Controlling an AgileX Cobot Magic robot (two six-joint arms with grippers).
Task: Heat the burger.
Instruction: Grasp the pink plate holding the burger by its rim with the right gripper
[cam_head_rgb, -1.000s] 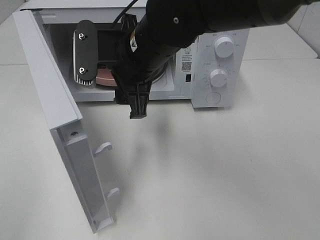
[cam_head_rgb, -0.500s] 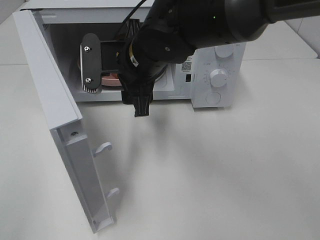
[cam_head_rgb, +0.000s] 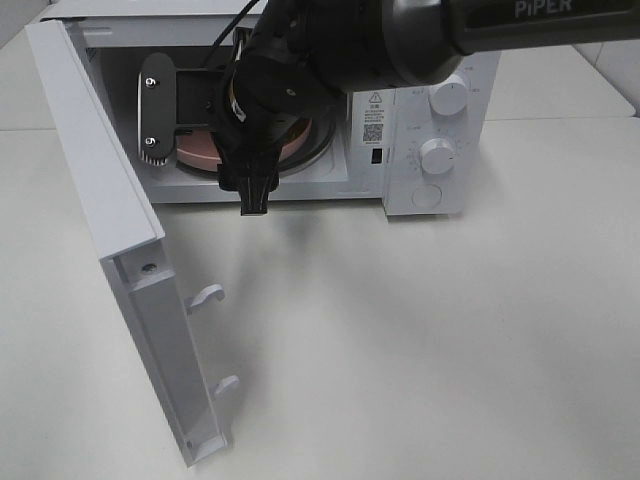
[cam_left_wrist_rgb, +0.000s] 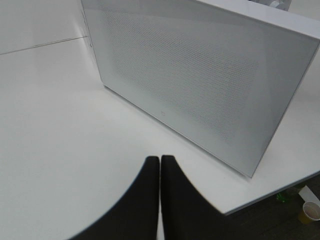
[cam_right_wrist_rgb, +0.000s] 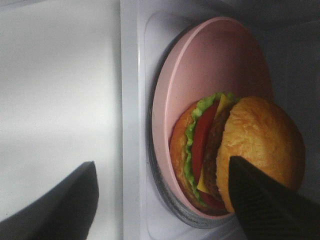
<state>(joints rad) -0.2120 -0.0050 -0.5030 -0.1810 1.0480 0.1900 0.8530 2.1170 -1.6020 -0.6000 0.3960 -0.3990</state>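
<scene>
Burger (cam_right_wrist_rgb: 240, 150) sits inside microwave (cam_head_rgb: 420, 110) on pink plate (cam_right_wrist_rgb: 210, 60), off-centre near its rim. Right gripper (cam_right_wrist_rgb: 161, 162) at the opening, jaws spread, grasping nothing. Left gripper (cam_left_wrist_rgb: 160, 167) clenched, empty, outside open door (cam_head_rgb: 100, 180). Best next: close right gripper to adjust burger on plate, before shutting door

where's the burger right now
In the right wrist view the burger sits on the pink plate inside the open microwave; in the high view the right arm hides it, left of the knobs.
</scene>
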